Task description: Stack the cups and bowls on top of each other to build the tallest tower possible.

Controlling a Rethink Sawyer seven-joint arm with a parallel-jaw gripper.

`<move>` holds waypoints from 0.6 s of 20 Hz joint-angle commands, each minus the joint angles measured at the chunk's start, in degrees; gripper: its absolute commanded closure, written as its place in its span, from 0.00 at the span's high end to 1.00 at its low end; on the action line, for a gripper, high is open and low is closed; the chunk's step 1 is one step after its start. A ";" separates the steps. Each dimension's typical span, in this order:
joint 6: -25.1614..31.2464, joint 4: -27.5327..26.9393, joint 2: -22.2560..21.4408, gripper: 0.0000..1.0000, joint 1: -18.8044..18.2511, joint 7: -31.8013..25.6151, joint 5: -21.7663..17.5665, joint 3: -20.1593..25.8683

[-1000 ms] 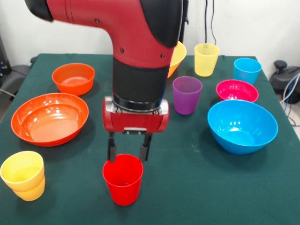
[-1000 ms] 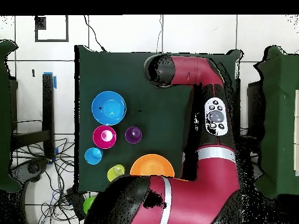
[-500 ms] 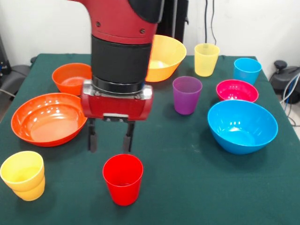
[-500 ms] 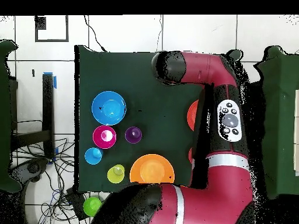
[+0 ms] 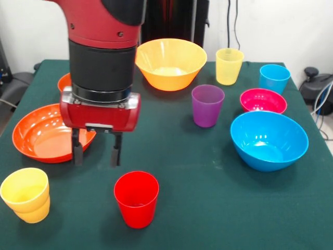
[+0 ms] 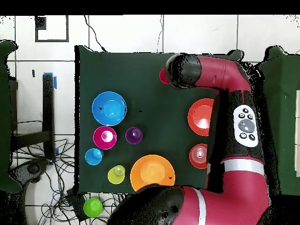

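Observation:
My gripper (image 5: pixel 96 154) hangs open and empty above the cloth, just right of the wide orange bowl (image 5: pixel 47 134) and up-left of the red cup (image 5: pixel 136 198), clear of both. The red cup stands upright alone near the front edge; overhead only its edge (image 6: pixel 163 75) shows beside the arm's wrist. A single yellow cup sits at the front left. The purple cup (image 5: pixel 207 105), pale yellow cup (image 5: pixel 229 66) and blue cup (image 5: pixel 274 78) stand apart on the right. Nothing is stacked on the red cup.
The large yellow-orange bowl (image 5: pixel 170 62) sits at the back, with the small orange bowl (image 5: pixel 64 81) half hidden behind the arm. The magenta bowl (image 5: pixel 263 100) and large blue bowl (image 5: pixel 269 139) are on the right. A green object (image 6: pixel 92 207) lies off the table.
The gripper has risen from the red cup's rim and moved left toward the wide orange bowl, still open. The red cup stayed in place.

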 commanded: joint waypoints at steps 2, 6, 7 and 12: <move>1.63 7.01 2.35 1.00 -1.58 -16.47 -5.83 5.95; 1.94 6.54 2.73 1.00 -2.17 -17.25 -6.99 6.69; 2.05 6.46 2.85 1.00 -2.27 -17.52 -7.35 6.85; 1.92 6.29 2.95 1.00 -2.83 -17.97 -8.55 7.62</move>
